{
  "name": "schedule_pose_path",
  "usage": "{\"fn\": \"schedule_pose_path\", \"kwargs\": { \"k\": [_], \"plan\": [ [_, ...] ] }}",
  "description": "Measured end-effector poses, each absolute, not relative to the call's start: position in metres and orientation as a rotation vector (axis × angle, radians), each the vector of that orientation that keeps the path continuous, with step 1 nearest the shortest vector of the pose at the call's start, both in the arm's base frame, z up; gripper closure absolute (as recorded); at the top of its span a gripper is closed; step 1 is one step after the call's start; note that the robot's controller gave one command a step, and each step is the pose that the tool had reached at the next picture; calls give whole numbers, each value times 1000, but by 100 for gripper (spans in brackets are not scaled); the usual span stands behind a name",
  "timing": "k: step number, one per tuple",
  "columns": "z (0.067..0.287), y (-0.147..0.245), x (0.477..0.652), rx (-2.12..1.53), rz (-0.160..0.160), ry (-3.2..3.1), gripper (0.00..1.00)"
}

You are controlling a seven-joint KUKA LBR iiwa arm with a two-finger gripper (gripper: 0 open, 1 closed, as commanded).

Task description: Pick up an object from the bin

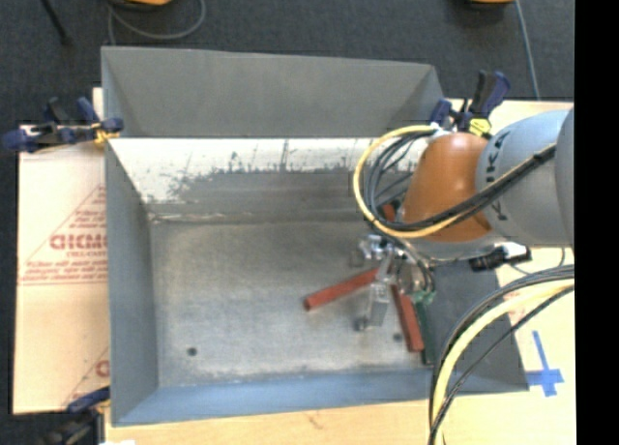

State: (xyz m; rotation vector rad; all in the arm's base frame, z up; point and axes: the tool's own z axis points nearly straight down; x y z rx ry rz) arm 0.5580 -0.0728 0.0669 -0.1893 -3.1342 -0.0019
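Scuffed matt grey metal bin [232, 288]; red tool [338, 291] handles smooth, plastic-looking; glossy orange wrist cover [445, 192].

Not much to read here, tbh. The cardboard sheet [58, 240] left of the bin [126, 269] has red print: one row of chunky letters inside an angled red outline, with smaller lines under it. I can't make out any of it. A blue cross [545, 375] is marked on the pale surface [559, 332] right of the bin. The dark lettering on the grey arm [532, 182] is unreadable, partly behind cables [372, 167].
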Motion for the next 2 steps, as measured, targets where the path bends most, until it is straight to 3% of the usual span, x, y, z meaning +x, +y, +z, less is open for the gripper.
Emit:
{"fn": "schedule_pose_path", "kwargs": {
  "k": [1,2],
  "plan": [
    [71,-73,560,-182,2,-3142,100],
    [214,-46,552,-47,3,-3153,100]
  ]
}}
